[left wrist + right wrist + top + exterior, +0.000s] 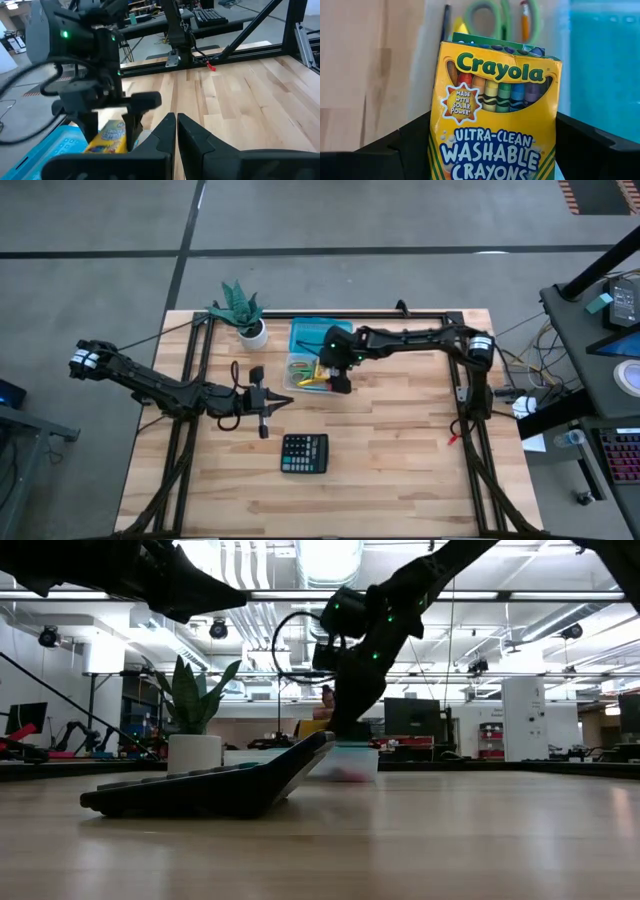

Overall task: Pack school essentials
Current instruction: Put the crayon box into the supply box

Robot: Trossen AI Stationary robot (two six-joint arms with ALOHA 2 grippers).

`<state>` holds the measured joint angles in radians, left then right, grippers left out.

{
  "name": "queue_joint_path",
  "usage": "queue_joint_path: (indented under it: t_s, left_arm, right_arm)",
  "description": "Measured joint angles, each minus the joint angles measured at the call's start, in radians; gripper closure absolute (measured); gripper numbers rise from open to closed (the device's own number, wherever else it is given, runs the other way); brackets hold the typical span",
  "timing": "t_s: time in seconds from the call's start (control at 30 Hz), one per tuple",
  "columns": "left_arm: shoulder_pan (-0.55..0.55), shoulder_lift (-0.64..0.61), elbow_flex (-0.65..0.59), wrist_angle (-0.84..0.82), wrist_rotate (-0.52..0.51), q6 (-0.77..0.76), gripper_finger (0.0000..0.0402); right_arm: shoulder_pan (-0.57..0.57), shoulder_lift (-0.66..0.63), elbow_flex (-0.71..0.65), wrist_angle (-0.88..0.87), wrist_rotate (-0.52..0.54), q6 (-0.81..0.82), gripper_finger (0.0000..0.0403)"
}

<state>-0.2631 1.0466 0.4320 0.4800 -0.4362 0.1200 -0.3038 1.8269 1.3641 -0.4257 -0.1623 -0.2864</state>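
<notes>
The yellow crayon box point(495, 100) sits between the fingers of my right gripper point(335, 378), which reaches in from the table's right and slants down over a clear tray point(298, 366) at the far middle. The tray holds green-handled scissors point(495, 20), a pencil point(525, 20) and a dark pen point(445, 22). A light-blue lid point(320, 335) lies just beyond the tray. My left gripper point(283, 402) is shut on nothing and hovers left of the tray, pointing at it. My right gripper pinches the crayon box by its two narrow long sides point(434, 150), one finger on each side of the lower half. The fingers point(132, 120) come from above, slanting down from the table's right. The box stands along the fingers with its printed front toward the wrist camera, over the tray.
A potted plant point(245, 315) in a white pot stands left of the tray at the far edge. A black calculator point(305, 452) lies in the near middle of the wooden table point(400, 460). Dark frame rails run along the table's left, right and far edges.
</notes>
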Motion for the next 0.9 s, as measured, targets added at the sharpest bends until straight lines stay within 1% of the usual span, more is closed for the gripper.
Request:
queue_joint_path:
  t_s: [0.23, 0.53, 0.77, 0.9]
  left_arm:
    - [0.000, 0.000, -0.002, 0.000, 0.000, 0.018, 0.0402]
    - [0.000, 0.000, -0.005, 0.010, 0.000, 0.018, 0.0402]
    - [0.000, 0.000, -0.008, 0.009, 0.000, 0.018, 0.0402]
    - [0.000, 0.000, -0.011, 0.009, 0.000, 0.018, 0.0402]
  right_arm:
    - [0.002, 0.034, 0.008, 0.002, 0.004, -0.003, 0.0078]
    - [0.002, 0.034, 0.008, 0.004, 0.005, 0.006, 0.0041]
    - [0.002, 0.026, 0.008, 0.002, 0.006, 0.007, 0.0040]
    - [0.004, -0.017, 0.008, -0.027, 0.006, 0.025, 0.0039]
